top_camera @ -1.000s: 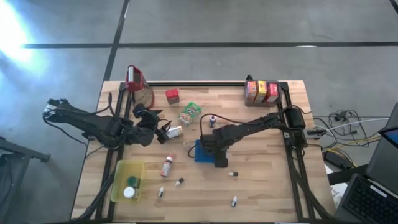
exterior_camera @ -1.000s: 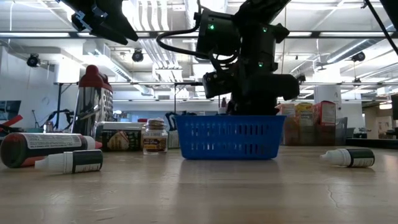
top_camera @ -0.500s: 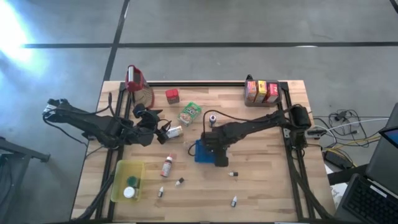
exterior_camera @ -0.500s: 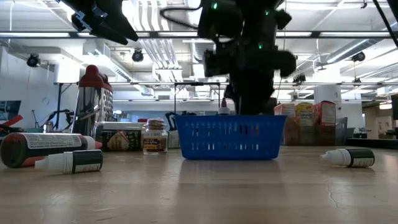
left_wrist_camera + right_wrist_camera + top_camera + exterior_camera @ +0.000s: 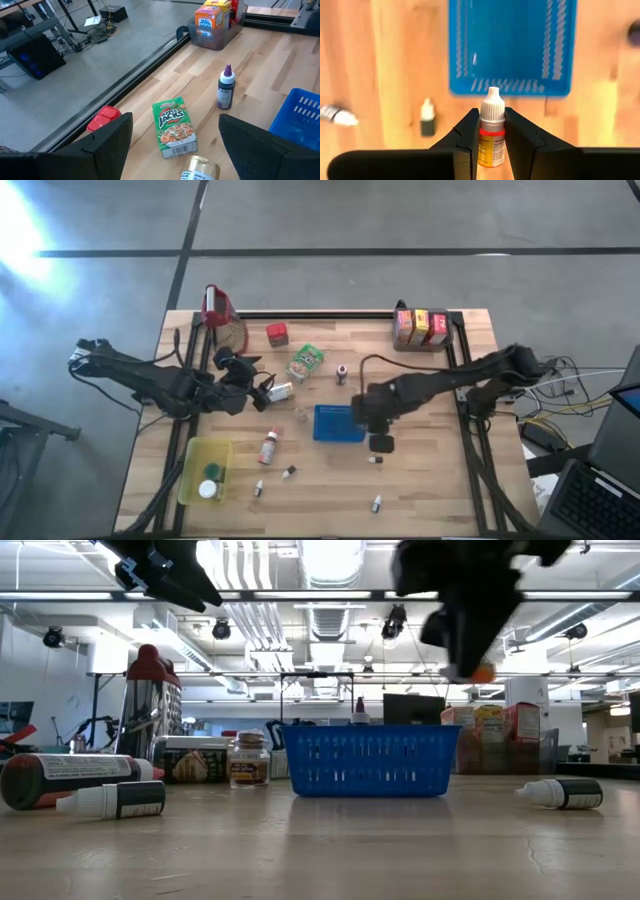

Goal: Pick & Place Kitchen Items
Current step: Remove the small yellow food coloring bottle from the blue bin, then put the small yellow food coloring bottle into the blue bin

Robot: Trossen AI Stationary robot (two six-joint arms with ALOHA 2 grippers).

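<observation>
Right of the blue tray: right pincer (image 5: pixel 381 442) hangs above the desk (image 5: pixel 430 480), fingers (image 5: pixel 465 137) clamped on a small dropper bottle (image 5: pixel 491 131), white cap pointing out.
Grip risk: hold sits on the cap end only; smooth round body could slide or twist out on a fast swing.
Drop risk: bottle would roll on the bare wood, maybe into the loose dropper (image 5: pixel 375 460) just beside.
Left pincer: (image 5: pixel 175 145) wide open and empty, hovering near the green cereal box (image 5: pixel 173 125).
Change: a second ago the right pincer was down over the blue tray (image 5: pixel 338 423); now lifted and off its right edge.
Left arm: unchanged.
</observation>
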